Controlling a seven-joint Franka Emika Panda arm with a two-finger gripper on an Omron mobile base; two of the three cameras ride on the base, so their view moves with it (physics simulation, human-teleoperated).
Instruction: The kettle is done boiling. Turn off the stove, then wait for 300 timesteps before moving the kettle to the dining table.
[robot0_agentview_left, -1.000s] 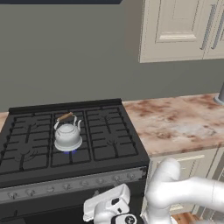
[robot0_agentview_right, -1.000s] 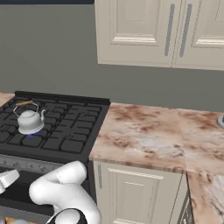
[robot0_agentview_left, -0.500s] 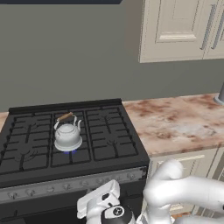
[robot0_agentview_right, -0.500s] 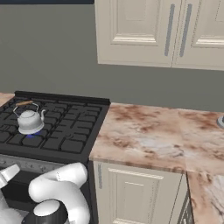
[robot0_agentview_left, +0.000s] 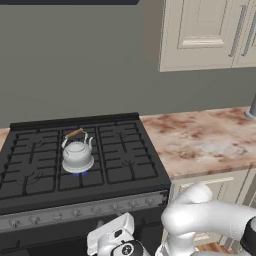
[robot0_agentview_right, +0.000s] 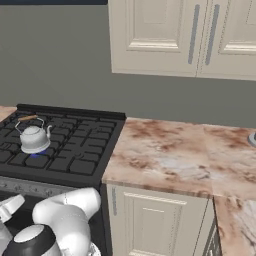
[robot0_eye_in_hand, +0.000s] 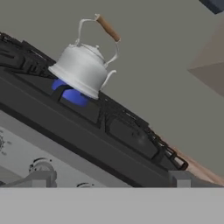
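1. The kettle (robot0_agentview_left: 77, 154) sits upright on the middle burner grate of the stove (robot0_agentview_left: 30, 187). Its wooden-barred handle is raised and its lid is on. In the hand view the kettle (robot0_eye_in_hand: 83, 68) appears tilted because the camera is rolled.
2. A blue flame (robot0_eye_in_hand: 70, 93) shows beneath the kettle's base, also visible from the right base view (robot0_agentview_right: 36, 152). The burner is judged to be lit, so the first step, turning off the stove, is not yet done.
3. The grey front strip carries a row of small knobs (robot0_agentview_left: 75, 211). In the hand view one knob (robot0_eye_in_hand: 42, 166) lies close ahead of the fingertips. Which knob governs the lit burner cannot be told.
4. The gripper (robot0_eye_in_hand: 109, 179) hangs low before the stove front, its jaws spread wide and holding nothing. One fingertip (robot0_eye_in_hand: 37, 179) is beside the near knob.
5. To do the step well, the jaws should be centred on the chosen knob, closed squarely on it, and turned until the blue flame disappears.
6. The marbled counter (robot0_agentview_left: 210, 140) adjoins the stove on its right, with cream cabinets (robot0_agentview_right: 165, 35) above. It is not the destination.
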